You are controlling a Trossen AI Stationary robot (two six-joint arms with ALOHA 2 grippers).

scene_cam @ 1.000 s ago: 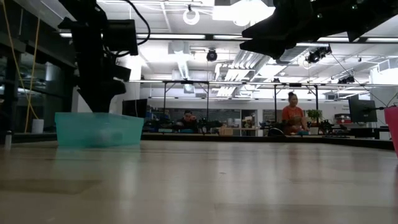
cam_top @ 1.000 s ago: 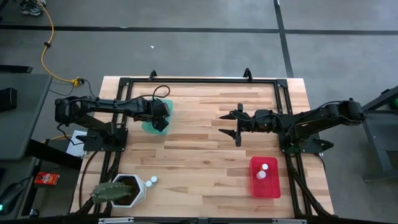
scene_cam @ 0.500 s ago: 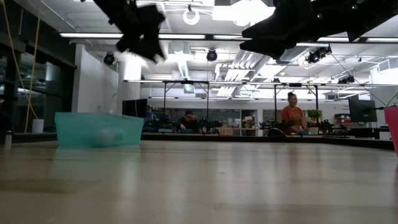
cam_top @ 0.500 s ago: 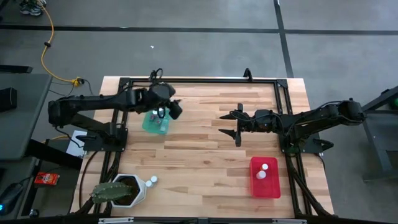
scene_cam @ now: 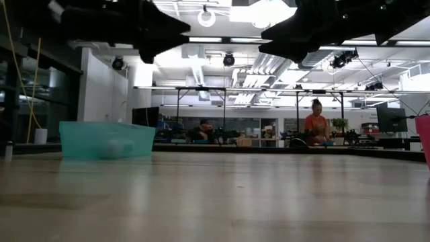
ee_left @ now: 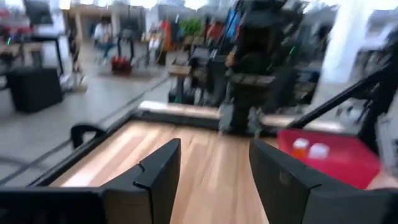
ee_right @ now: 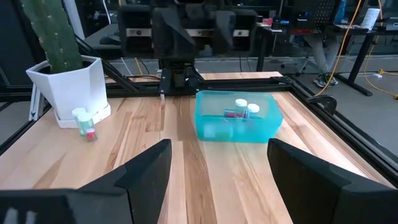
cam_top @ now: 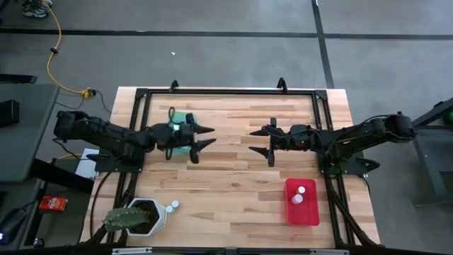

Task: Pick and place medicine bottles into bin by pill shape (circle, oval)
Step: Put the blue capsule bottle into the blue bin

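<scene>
White-capped bottles (ee_right: pixel 242 109) upright in teal bin (ee_right: pixel 235 118)

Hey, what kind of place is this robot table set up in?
Probably a robotics lab or workshop: an open hall with ceiling strip lights, rows of black-framed workbenches, and a standing person in an orange top.

Bright overhead light, blurred left wrist view

Counts, approx:
- Bottles: 6 seen. 2 in the red bin (cam_top: pixel 301 211), 2 in the teal bin (ee_right: pixel 236 116), 2 on the counter (cam_top: pixel 233 177) just beside the cactus pot (cam_top: pixel 134 216).
- First bottle in red bin (cam_top: pixel 301 190), other (cam_top: pixel 297 200); pair by pot (cam_top: pixel 172 205).
- Bins: 2 (1 red, 1 teal).
- Pots: 1, w/ 1 cactus.
- Arms: 2, w/ 1 end effector each: left (cam_top: pixel 206 137), right (cam_top: pixel 256 142).
- People in room behind: 2, a seated person (scene_cam: pixel 202 129) and a standing person (scene_cam: pixel 315 126).
</scene>
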